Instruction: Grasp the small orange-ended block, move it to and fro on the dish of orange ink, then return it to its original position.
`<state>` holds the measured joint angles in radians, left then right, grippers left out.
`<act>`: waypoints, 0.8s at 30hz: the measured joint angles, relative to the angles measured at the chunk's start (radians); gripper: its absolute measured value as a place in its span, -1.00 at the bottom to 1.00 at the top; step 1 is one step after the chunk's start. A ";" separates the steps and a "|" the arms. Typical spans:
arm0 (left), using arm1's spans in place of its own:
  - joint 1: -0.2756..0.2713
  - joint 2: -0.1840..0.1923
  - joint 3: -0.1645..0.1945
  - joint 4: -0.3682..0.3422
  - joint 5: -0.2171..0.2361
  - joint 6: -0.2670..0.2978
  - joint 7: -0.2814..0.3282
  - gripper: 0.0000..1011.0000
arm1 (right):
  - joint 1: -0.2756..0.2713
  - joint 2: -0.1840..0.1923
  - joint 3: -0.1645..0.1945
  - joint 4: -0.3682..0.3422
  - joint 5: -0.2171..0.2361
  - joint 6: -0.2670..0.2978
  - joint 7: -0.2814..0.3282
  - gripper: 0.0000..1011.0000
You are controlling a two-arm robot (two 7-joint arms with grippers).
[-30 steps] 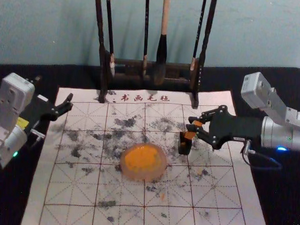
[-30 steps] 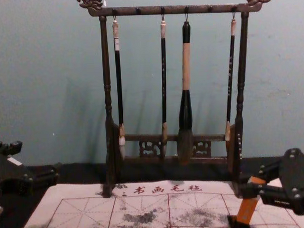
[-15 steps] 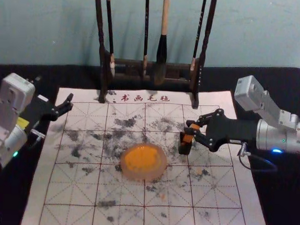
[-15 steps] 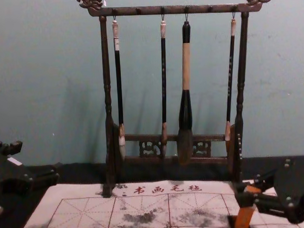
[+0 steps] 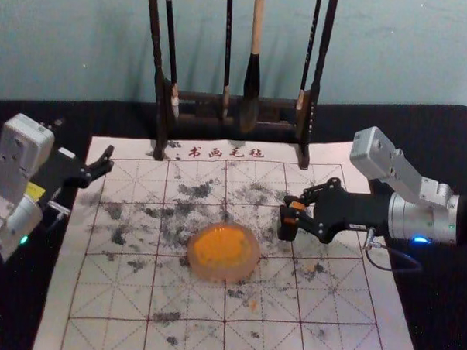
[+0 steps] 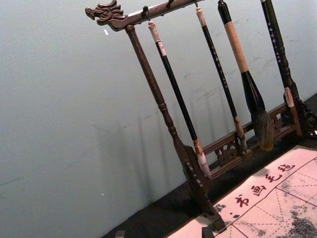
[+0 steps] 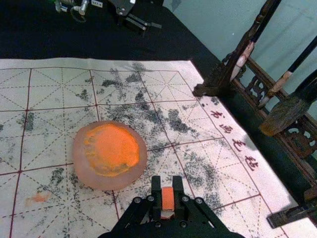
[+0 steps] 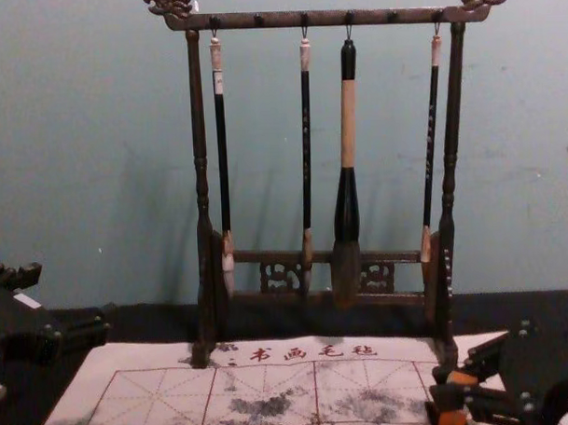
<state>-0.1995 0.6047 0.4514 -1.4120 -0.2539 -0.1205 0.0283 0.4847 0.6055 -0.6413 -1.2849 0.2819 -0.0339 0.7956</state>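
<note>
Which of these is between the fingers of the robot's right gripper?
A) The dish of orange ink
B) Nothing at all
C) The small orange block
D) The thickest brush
C: the right gripper has its fingers closed on the orange block, while the ink dish sits apart from it on the mat and the thickest brush hangs from the rack.

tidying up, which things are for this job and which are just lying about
Job:
orange-ended block
orange ink dish
black holder
right pincer, gripping block

Rest:
calligraphy brushes, hanging
brush rack
gridded mat
left pincer, by mat's edge
</note>
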 joint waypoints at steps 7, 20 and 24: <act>0.000 0.000 0.000 0.000 0.000 0.000 0.000 0.98 | 0.004 -0.008 -0.005 0.012 -0.013 0.000 -0.006 -0.74; 0.000 0.000 0.000 0.000 0.000 0.000 0.000 0.98 | 0.004 -0.007 -0.004 0.010 -0.010 0.000 -0.004 -0.61; 0.000 0.000 0.000 0.000 0.000 0.000 0.000 0.98 | 0.004 -0.006 -0.004 0.009 -0.009 0.000 -0.004 -0.39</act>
<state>-0.1995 0.6046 0.4514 -1.4120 -0.2539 -0.1205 0.0283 0.4882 0.5990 -0.6451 -1.2756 0.2724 -0.0343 0.7919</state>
